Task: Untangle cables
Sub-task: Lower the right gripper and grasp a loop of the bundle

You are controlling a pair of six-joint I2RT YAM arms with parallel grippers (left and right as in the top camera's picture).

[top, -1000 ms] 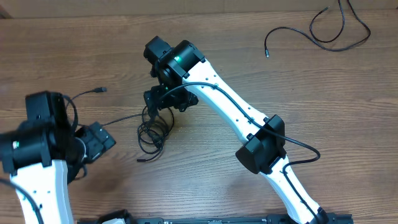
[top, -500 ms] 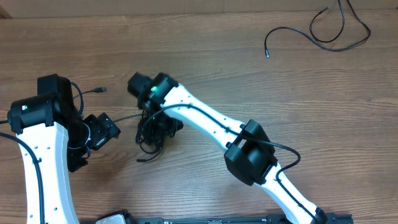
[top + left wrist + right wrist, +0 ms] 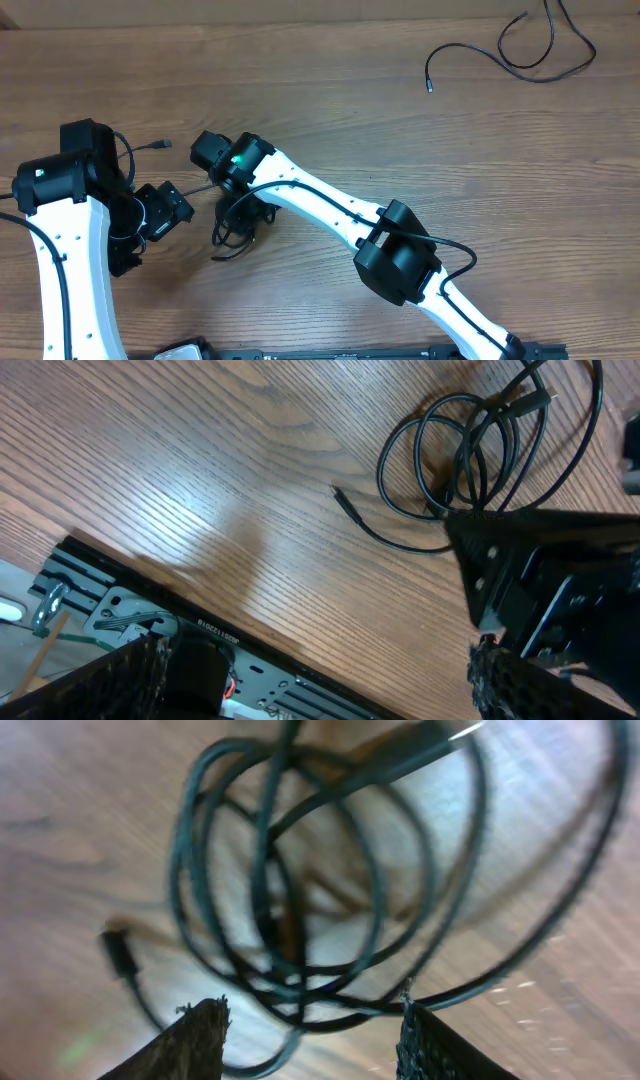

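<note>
Right claw (image 3: 315, 1042): fingers spread apart with nothing pinched between them. It hangs directly over the coil, and the wrist view is blurred.
Right claw, overhead: mostly hidden under its own wrist, above the coil.
Left claw (image 3: 320, 685): fingers wide apart and empty, high over the worktop. It is to the left of the coil and clear of it.
Tangled cable (image 3: 236, 215): a thin black lead wound into several overlapping loops. It lies flat on the worktop left of centre, between the two arms.
Loose end (image 3: 341, 497): a short plug tip that trails out of the loops toward the front edge and rests on bare wood.
Second cable (image 3: 520, 50): a black lead lying loosely curved at the far right corner, well apart from the coil.
Worktop (image 3: 420, 130): light wood grain.
Metal rail (image 3: 130, 615): runs along the near edge in the left wrist view.
</note>
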